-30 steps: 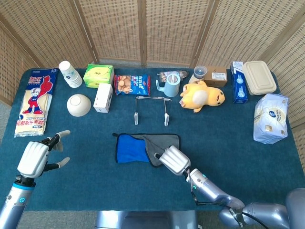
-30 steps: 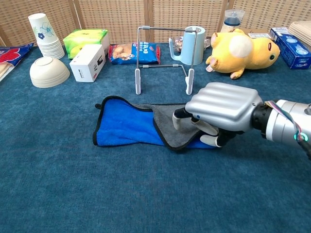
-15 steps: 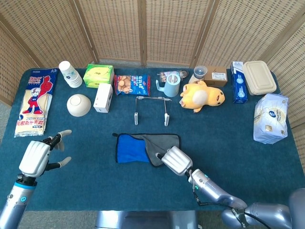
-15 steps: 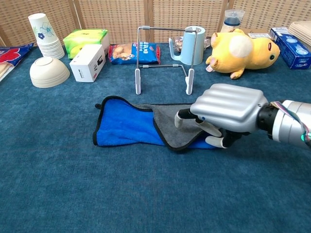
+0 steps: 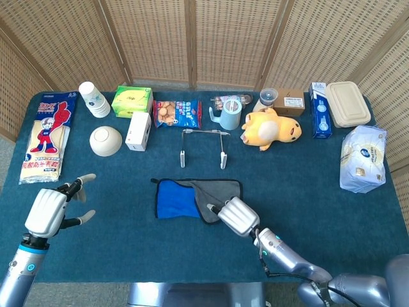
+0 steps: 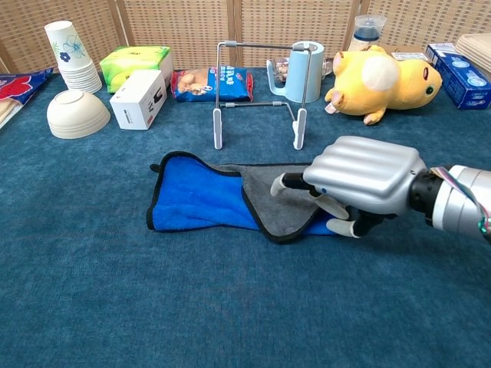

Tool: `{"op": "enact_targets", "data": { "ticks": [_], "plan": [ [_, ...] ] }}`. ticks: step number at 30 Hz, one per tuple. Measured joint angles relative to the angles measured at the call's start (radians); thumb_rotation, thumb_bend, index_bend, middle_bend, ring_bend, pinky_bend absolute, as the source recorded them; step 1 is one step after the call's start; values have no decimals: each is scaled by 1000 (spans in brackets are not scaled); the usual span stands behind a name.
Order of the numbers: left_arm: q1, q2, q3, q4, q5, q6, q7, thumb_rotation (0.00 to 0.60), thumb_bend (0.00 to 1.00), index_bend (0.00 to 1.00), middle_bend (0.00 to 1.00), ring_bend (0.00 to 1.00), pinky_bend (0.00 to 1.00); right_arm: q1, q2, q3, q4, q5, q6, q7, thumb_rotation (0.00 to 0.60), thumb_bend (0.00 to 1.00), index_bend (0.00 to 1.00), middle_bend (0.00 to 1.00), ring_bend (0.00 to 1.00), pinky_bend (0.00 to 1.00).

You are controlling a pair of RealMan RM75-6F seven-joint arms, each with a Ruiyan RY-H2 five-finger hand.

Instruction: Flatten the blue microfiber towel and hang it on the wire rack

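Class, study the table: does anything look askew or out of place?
The blue microfiber towel is not flat: its right part is folded over, grey underside up, beneath the right hand. The yellow plush toy lies on its side.

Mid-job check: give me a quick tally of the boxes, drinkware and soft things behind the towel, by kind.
Boxes: 4 (green tissue box, white box, brown box, blue box)
Drinkware: 3 (paper cup stack, blue mug, clear-topped cup)
Bowls: 1 (white bowl)
Plush toys: 1 (yellow plush)
Total: 9
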Motion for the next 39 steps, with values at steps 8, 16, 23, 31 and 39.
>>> {"op": "enact_targets", "data": {
  "ticks": [8,16,23,31,39],
  "plan": [
    [2,3,1,0,2,5,-5,600,243,229,638,594,1000,10,-22,11,19,-7,-4,1,600,481,229,706,609,619],
    [1,-1,1,3,4,4,-13,600,243,231,638,594,1000,8,-12,10,10,-11,1,-8,600,476,381,700,609,619],
    [1,1,0,1,6,8,-11,600,242,232,639,594,1000,7,-17,11,15,-10,2,-9,600,472,468,701,612,619],
    [7,1,4,2,8,16,-15,600,243,238,640,594,1000,4,-10,24,9,3,12,-8,600,455,601,702,617,619],
    [9,-1,2,5,14,23,-18,600,241,240,641,594,1000,-7,23,41,-19,14,39,-6,600,447,556,640,581,595]
  ]
}}
